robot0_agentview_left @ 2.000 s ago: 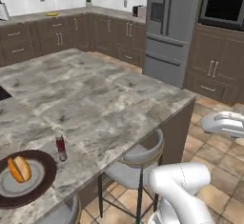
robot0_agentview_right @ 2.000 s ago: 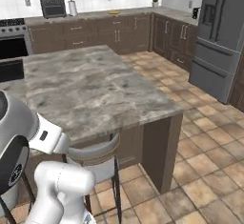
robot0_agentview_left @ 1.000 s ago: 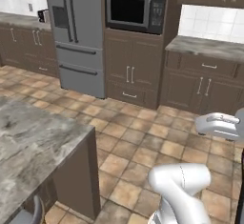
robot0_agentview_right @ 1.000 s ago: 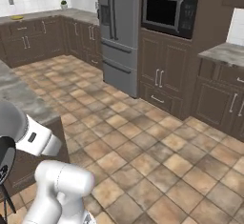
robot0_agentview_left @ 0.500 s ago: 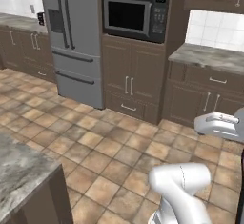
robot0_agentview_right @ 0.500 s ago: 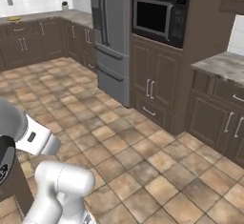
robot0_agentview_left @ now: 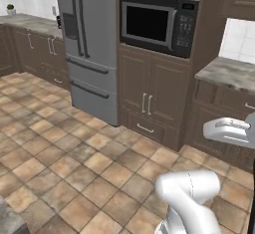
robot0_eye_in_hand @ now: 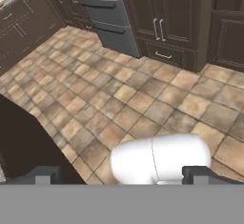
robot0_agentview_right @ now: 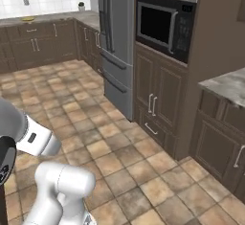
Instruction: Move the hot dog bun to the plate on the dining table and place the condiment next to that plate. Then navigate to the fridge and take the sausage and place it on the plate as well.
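The gripper (robot0_eye_in_hand: 122, 175) has its two dark fingertips (robot0_eye_in_hand: 45, 174) spread as wide as they go, one at each lower corner of the hand view, with nothing between them. It hangs above the tiled floor (robot0_eye_in_hand: 119, 104), aimed down and forward toward the base of the cabinet wall.

The fridge (robot0_agentview_left: 92, 44) is the task's thing in sight. It stands upright against the far wall, its long axis vertical, its doors shut and facing out into the room. Two long dark handles (robot0_agentview_left: 78, 16) run vertically side by side at the middle seam of the upper doors; below them lie two drawer fronts, each with a horizontal bar handle. In the left base view it sits left of centre; in the right base view it stands in the upper middle; in the hand view its lower drawers show at the top edge.

Just beside the fridge, on its right, a tall dark brown cabinet column holds a built-in microwave (robot0_agentview_left: 157, 24) with a black door, and below it a pair of cabinet doors (robot0_agentview_left: 152, 96) with pale vertical handles and a drawer at the bottom. Further right a marble-topped counter (robot0_agentview_left: 226, 73) sits on brown cabinets under a white tiled backsplash. To the fridge's left, more brown cabinets (robot0_agentview_right: 43, 44) run along the wall beneath a grey countertop. The floor is brown and tan square tiles, laid in line with the cabinet fronts.
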Controlling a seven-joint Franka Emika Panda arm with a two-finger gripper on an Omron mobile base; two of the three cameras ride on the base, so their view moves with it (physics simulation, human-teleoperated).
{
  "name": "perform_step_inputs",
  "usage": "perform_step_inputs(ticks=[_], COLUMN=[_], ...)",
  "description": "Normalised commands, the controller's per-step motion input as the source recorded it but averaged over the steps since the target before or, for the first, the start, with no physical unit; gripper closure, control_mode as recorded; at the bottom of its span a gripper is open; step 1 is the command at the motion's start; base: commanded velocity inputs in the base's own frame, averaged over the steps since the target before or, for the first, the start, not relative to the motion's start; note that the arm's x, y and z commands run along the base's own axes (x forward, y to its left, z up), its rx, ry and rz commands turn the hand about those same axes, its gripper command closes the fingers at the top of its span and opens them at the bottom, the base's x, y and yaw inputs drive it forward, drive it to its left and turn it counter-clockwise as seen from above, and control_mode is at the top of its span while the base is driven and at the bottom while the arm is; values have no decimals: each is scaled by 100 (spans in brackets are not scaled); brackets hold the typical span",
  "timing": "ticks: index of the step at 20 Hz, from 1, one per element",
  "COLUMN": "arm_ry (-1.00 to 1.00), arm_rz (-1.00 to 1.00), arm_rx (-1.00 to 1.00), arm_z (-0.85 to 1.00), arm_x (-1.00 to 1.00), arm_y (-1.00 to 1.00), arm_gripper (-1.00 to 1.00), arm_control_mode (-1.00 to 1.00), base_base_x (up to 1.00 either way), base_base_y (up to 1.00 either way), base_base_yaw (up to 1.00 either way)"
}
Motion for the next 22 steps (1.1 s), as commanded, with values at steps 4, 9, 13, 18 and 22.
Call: perform_step_inputs(ticks=[4, 9, 13, 18, 22], arm_ry=[0, 0, 0, 0, 0], arm_rz=[0, 0, 0, 0, 0], arm_rx=[0, 0, 0, 0, 0], arm_z=[0, 0, 0, 0, 0], arm_x=[0, 0, 0, 0, 0], arm_y=[0, 0, 0, 0, 0], arm_gripper=[-100, -100, -100, -100, -100], arm_control_mode=[100, 100, 100, 100, 100], base_base_x=[100, 100, 100, 100, 100], base_base_y=[-2, 0, 11, 56, 81], base_base_yaw=[27, 20, 9, -9, -27])
